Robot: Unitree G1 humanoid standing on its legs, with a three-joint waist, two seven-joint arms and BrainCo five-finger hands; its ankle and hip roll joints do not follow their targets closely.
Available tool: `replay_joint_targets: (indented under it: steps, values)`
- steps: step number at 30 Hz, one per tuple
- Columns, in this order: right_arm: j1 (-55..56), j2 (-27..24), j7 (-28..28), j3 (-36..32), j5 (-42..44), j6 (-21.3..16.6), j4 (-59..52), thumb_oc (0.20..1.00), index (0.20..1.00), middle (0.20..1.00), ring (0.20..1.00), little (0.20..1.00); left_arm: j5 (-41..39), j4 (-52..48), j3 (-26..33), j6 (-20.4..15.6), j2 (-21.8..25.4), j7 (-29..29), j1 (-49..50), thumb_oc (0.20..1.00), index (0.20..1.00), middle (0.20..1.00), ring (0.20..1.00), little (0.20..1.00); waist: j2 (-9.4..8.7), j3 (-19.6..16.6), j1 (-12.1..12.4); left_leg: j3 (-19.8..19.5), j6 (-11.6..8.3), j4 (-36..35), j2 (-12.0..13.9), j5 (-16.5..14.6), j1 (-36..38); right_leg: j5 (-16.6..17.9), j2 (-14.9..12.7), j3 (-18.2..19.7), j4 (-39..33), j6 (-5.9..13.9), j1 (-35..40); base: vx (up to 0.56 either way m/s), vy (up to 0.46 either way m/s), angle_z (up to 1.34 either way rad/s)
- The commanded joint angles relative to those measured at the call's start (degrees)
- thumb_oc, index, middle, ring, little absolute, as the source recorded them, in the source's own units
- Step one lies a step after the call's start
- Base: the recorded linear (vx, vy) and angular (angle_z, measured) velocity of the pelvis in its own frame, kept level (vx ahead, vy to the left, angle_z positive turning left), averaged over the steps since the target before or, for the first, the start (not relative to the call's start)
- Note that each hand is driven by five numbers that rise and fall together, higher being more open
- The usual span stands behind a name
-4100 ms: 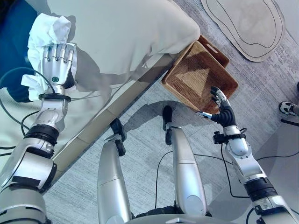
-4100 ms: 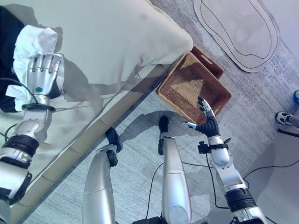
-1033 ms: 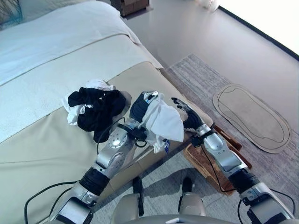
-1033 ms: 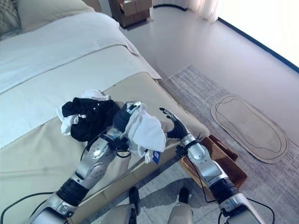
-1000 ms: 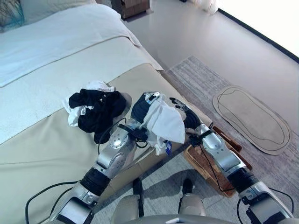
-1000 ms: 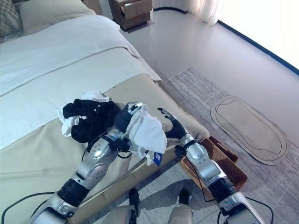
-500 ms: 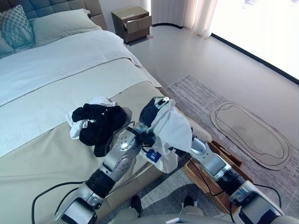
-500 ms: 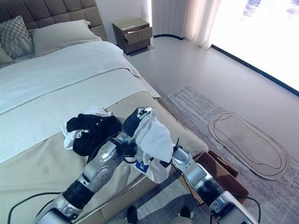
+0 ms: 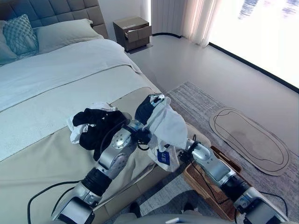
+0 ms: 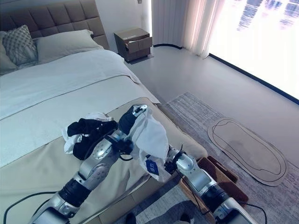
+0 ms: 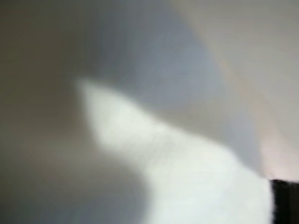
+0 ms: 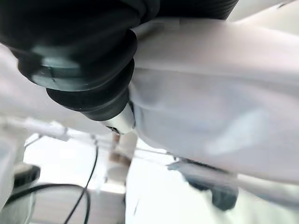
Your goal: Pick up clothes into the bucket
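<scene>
The robot's left hand (image 9: pixel 145 108) is raised above the near right corner of the wide bed with the beige cover (image 9: pixel 42 158), its fingers closed on a white cloth garment (image 9: pixel 169 126) that hangs from it and drapes down to the right. A small blue tag (image 9: pixel 163 156) dangles at the garment's lower edge. The right hand (image 10: pixel 172 161) reaches up under the hanging garment from the right; its fingers are hidden behind the cloth, so it cannot be told whether they are apart or closed. In the right wrist view the white cloth lies close against the hand's dark ribbed cover.

On the bed, just left of the left arm, lies a heap of black and white clothes (image 9: pixel 96 126). On the floor at the bed's near right corner, below the right arm, stands a brown woven wicker basket (image 9: pixel 210 186), resting on a grey carpet (image 9: pixel 196 98). Farther right lies a pale oval mat (image 9: pixel 247 140). A brown bedside cabinet (image 9: pixel 133 31) stands at the far end, beside the pillows (image 9: pixel 60 30).
</scene>
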Motion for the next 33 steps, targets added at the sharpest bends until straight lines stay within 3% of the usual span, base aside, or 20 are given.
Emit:
replay_joint_targets:
  steps: [1, 6, 7, 8, 9, 24, 33]
  values:
    - [1.8, 0.4, -2.2, -4.2, 0.8, -1.0, -2.2, 0.2, 0.2, 0.2, 0.2, 0.2, 1.8, -4.4, 5.2, -4.2, -0.8, 0.4, -4.4, 0.2, 0.2, 0.2, 0.2, 0.2, -1.47, -2.1, 1.3, 0.9, 0.65, 1.5, -0.1, -3.1, 0.5, 2.7, -0.3, -1.2, 0.9, 0.94, -1.6, 0.0, 0.0, 0.0]
    - [5.4, 2.0, -5.7, -9.5, 3.9, -2.1, -1.6, 0.2, 0.2, 0.2, 0.2, 0.2, 2.7, -4.2, 7.6, -4.9, -0.8, 1.3, -1.0, 0.2, 0.2, 0.2, 0.2, 0.2, -1.34, -2.4, 0.8, 1.1, 0.61, 1.0, 0.1, -3.1, 1.2, 2.6, 0.0, -1.1, 0.9, 0.8, -1.3, 0.0, -0.001, -0.01]
    - [5.9, 2.4, -6.2, -10.3, 4.9, -2.2, -1.4, 0.2, 0.2, 0.2, 0.2, 0.2, 2.8, -4.2, 8.1, -5.0, -0.7, 1.4, -0.2, 0.379, 0.379, 0.379, 0.379, 0.379, -1.33, -2.4, 0.7, 1.2, 0.58, 1.0, 0.2, -3.1, 1.2, 2.5, 0.0, -1.0, 0.9, 0.76, -1.3, 0.0, 0.0, 0.0]
    - [6.5, 2.7, -6.7, -11.0, 5.7, -2.4, -1.3, 0.2, 0.2, 0.2, 0.2, 0.2, 3.0, -4.2, 8.4, -5.1, -0.7, 1.5, 0.3, 0.774, 0.774, 0.774, 0.774, 0.774, -1.33, -2.4, 0.5, 1.2, 0.56, 1.0, 0.2, -3.1, 1.2, 2.5, 0.1, -0.9, 0.9, 0.75, -1.3, 0.0, 0.0, 0.0]
    - [7.2, 3.2, -7.5, -11.9, 6.7, -2.5, -1.5, 0.2, 0.2, 0.2, 0.2, 0.2, 3.4, -4.3, 9.0, -5.3, -0.8, 1.9, 1.2, 1.0, 1.0, 1.0, 1.0, 1.0, -1.33, -2.4, 0.5, 1.3, 0.57, 0.9, 0.2, -3.1, 1.3, 2.5, 0.2, -0.8, 0.9, 0.72, -1.4, 0.0, 0.0, 0.0]
    - [12.6, 6.9, -11.0, -21.7, 20.9, -5.5, -4.8, 0.2, 0.2, 0.2, 0.2, 0.2, 5.9, 0.3, 13.6, -6.7, -2.5, 4.7, 9.1, 1.0, 1.0, 1.0, 1.0, 1.0, -1.38, -1.8, -0.3, 1.8, 0.51, 0.7, 0.5, -2.9, 1.0, 2.7, 0.7, 0.2, 0.8, 0.47, -2.3, 0.0, -0.004, -0.04]
    - [13.9, 7.7, -13.8, -27.2, 22.4, -7.1, -4.8, 0.2, 0.2, 0.2, 0.2, 0.2, 7.2, 5.6, 15.2, -6.4, -3.0, 4.7, 12.4, 1.0, 1.0, 1.0, 1.0, 1.0, -1.19, -1.5, -0.7, 2.1, 0.59, 0.9, 0.5, -3.1, 0.7, 2.7, 0.8, 0.5, 1.0, 0.45, -2.9, 0.0, -0.003, -0.01]
